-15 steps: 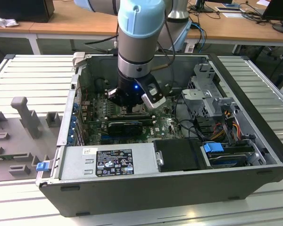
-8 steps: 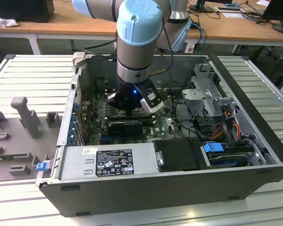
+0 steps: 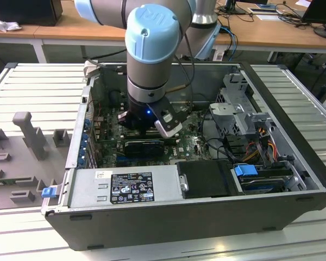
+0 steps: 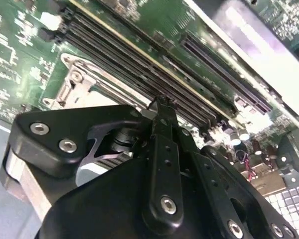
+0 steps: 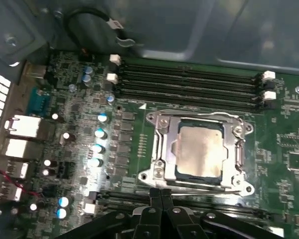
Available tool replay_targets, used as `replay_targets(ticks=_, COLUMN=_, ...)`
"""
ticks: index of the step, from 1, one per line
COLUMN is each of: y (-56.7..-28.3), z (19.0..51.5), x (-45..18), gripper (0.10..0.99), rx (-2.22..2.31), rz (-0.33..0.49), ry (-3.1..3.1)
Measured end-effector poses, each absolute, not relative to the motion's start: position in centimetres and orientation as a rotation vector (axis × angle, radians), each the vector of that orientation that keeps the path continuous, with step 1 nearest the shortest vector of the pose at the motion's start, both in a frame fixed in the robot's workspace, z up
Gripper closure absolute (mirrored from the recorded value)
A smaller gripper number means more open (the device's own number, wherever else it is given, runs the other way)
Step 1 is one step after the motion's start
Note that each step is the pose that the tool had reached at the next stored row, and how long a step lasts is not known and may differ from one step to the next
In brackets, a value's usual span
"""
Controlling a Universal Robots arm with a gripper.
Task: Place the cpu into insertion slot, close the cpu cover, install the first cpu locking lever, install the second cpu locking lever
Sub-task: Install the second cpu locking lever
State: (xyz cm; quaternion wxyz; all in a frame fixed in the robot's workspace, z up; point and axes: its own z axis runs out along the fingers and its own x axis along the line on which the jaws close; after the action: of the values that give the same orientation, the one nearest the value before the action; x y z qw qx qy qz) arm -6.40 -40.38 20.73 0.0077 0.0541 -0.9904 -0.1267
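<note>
Inside the open computer case [image 3: 293, 163], at the exterior view's left, I see a row of blue-tabbed card brackets [image 3: 86, 142] along the wall, well off to the side of my gripper [image 3: 146, 128], which hangs low over the green motherboard [image 3: 190, 144] under the arm's pale blue wrist joint [image 3: 152, 32]. Further toward the exterior view's right, beyond the gripper, sit the silver drive cage [image 3: 236, 106] and a bundle of coloured cables [image 3: 261, 138]; nearer the camera lies the power supply [image 3: 125, 187] with its label. In the first wrist view the gripper's fingertips [image 5: 159, 195] are pressed together with no gap between them and nothing held. Just ahead of those tips lies the insertion slot [image 5: 162, 144] with its metal rim, and the cpu [image 5: 199, 152] sits flat inside it, pale top facing up. The cpu cover [image 5: 234, 149] lies down over the slot, framing the chip through its window; I cannot tell whether the locking levers are latched. Beyond the socket, farther from the fingers, run the long black memory slots [image 5: 189, 82] with white clips. In the second wrist view the closed fingers [image 4: 164, 149] point at those memory slots [image 4: 139, 64], with a corner of the socket frame [image 4: 77, 87] just beside the gripper body.
</note>
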Motion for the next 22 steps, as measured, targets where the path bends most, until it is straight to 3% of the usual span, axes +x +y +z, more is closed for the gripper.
replay_targets(ticks=16, y=-40.2, z=19.2, x=-7.7, gripper=0.98, rx=0.17, rz=-0.483, ry=-3.087)
replay_targets(ticks=22, y=-40.2, z=20.9, x=-7.7, gripper=0.98, rx=0.17, rz=-0.475, ry=-3.088)
